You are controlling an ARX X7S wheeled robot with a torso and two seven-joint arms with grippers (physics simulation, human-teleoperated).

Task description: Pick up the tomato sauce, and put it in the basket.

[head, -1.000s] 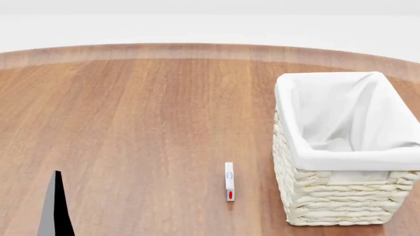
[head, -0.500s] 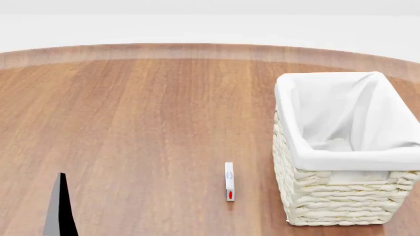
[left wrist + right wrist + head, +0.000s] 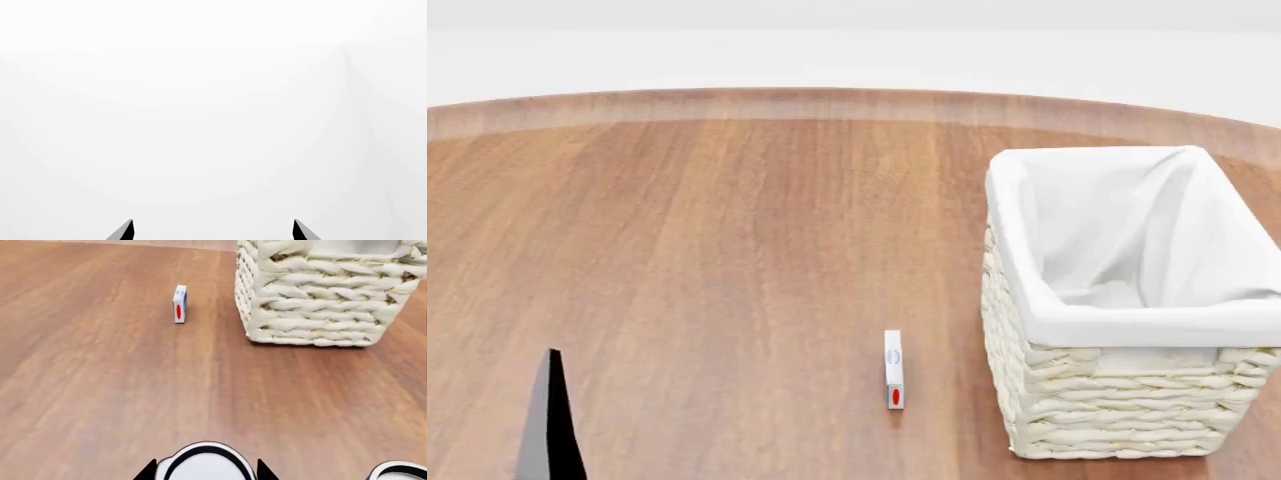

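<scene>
The basket (image 3: 1121, 330) is pale woven wicker lined with white cloth and stands at the right of the wooden table; its wall also shows in the right wrist view (image 3: 320, 295). No red label shows in any view. In the right wrist view a round white-topped thing with a dark ring (image 3: 207, 465) lies between my right gripper's (image 3: 207, 473) fingertips, which stand close to its two sides; its label is hidden, so I cannot tell which can it is. My left gripper (image 3: 212, 231) is open and empty, facing blank white. One left fingertip (image 3: 550, 420) shows at the head view's bottom left.
A small white box with a red mark (image 3: 894, 370) stands on the table left of the basket, and also shows in the right wrist view (image 3: 179, 304). A second round white-topped thing (image 3: 400, 471) sits at that view's lower right corner.
The left fingertip in the head view has shifted slightly right and down. The basket and the small box have not moved.
</scene>
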